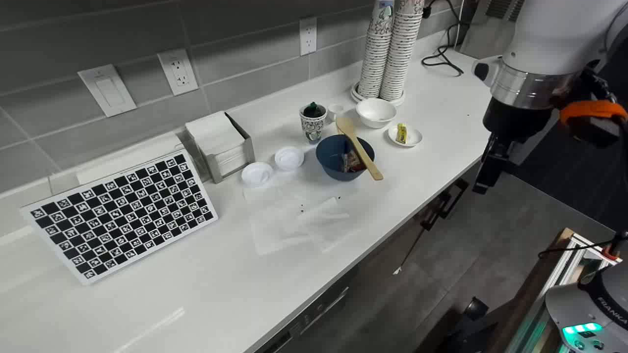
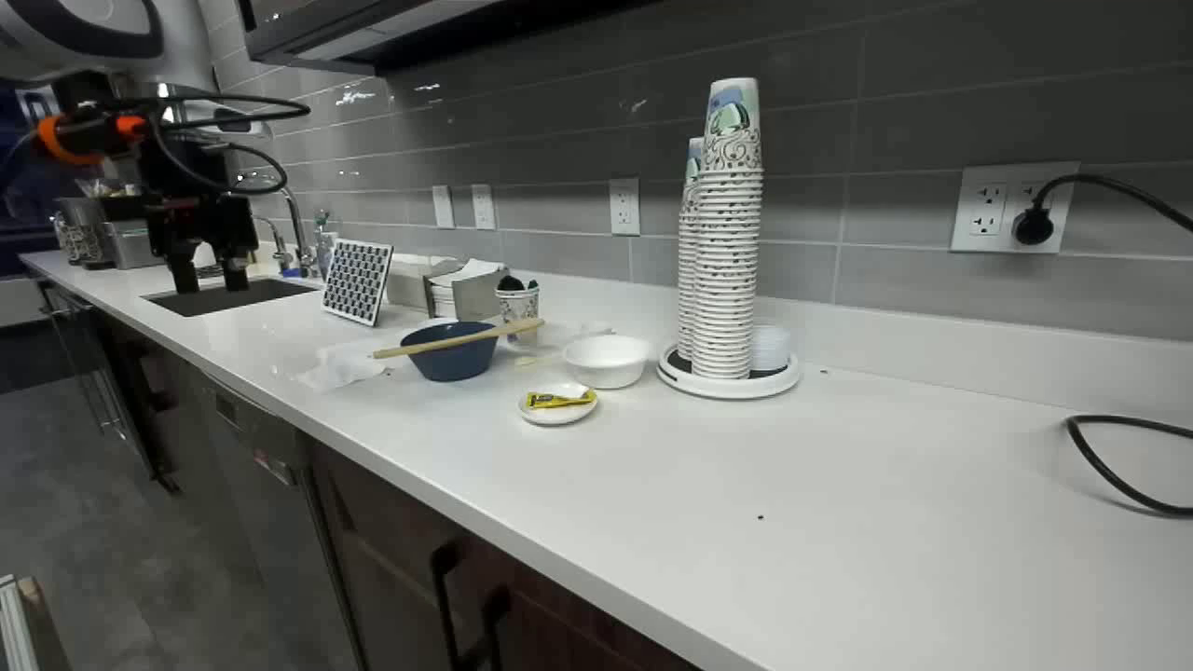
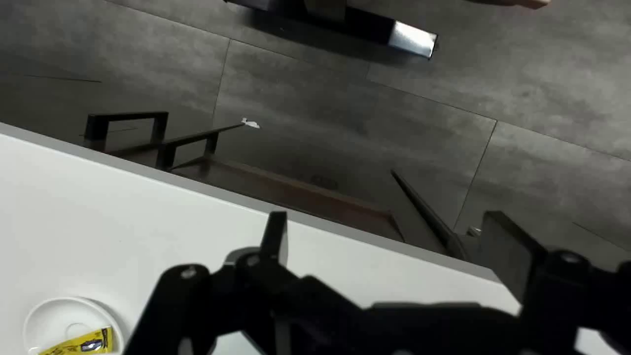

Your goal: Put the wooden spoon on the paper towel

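Observation:
The light tan wooden spoon (image 1: 361, 150) lies across the rim of the dark blue bowl (image 1: 329, 164), its handle end past the bowl's front side. It also shows in an exterior view (image 2: 457, 341). Packets sit inside the bowl. The white, wrinkled paper towel (image 1: 279, 230) lies flat on the counter beside the bowl, faint in an exterior view (image 2: 340, 366). My gripper (image 1: 481, 187) hangs high, away from the spoon, near the counter's front edge. In the wrist view, its fingers (image 3: 386, 214) are wide apart with nothing between them. Spoon and towel are out of the wrist view.
A small plate (image 1: 413, 141) with a yellow packet and a white bowl (image 1: 377, 120) stand near the blue bowl. Tall cup stacks (image 1: 377, 63), a paper cup (image 1: 313, 128), lids (image 1: 257, 174), a napkin holder (image 1: 248, 149) and a checkered board (image 1: 122, 211) stand towards the wall.

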You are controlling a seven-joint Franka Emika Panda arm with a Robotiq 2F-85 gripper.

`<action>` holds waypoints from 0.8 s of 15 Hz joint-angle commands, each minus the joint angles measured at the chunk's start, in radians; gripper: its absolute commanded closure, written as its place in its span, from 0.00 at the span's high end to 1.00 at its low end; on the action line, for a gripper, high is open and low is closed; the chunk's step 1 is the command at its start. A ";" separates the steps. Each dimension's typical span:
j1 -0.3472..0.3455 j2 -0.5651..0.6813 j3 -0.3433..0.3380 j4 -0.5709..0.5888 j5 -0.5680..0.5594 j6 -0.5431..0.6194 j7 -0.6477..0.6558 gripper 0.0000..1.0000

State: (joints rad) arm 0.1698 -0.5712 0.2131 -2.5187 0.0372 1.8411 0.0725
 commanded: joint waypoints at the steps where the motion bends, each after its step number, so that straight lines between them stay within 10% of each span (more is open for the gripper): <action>1: 0.008 0.001 -0.007 0.001 -0.004 -0.001 0.004 1.00; 12: -0.198 0.256 -0.050 0.129 -0.039 0.346 0.322 1.00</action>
State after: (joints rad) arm 0.0122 -0.4656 0.1647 -2.4781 0.0078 2.0906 0.2809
